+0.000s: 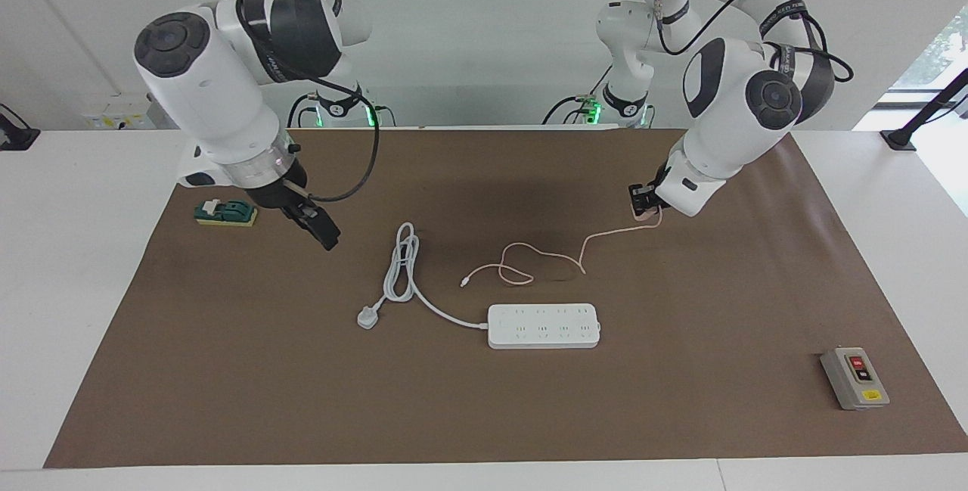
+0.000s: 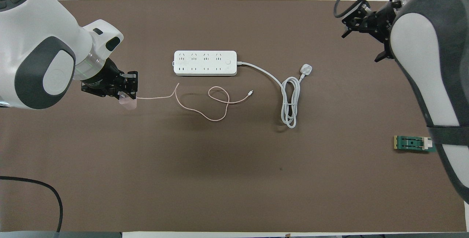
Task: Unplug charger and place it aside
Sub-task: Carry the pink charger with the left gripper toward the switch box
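The charger [image 1: 649,212], a small pale pink cube, is held in my left gripper [image 1: 643,202], a little above the brown mat toward the left arm's end of the table. It also shows in the overhead view [image 2: 127,103] under the left gripper [image 2: 126,92]. Its thin pink cable [image 1: 522,260] [image 2: 216,102] trails from the cube and lies looped on the mat, nearer to the robots than the white power strip [image 1: 544,325] [image 2: 205,63]. No plug sits in the strip. My right gripper [image 1: 321,230] [image 2: 362,21] hangs over the mat toward the right arm's end, holding nothing.
The strip's thick white cord [image 1: 401,268] [image 2: 290,102] lies coiled beside it, ending in a grey-white plug [image 1: 368,318] [image 2: 306,69]. A green device on a yellow pad [image 1: 226,212] [image 2: 414,143] sits near the right arm. A grey switch box [image 1: 854,378] lies at the mat's corner.
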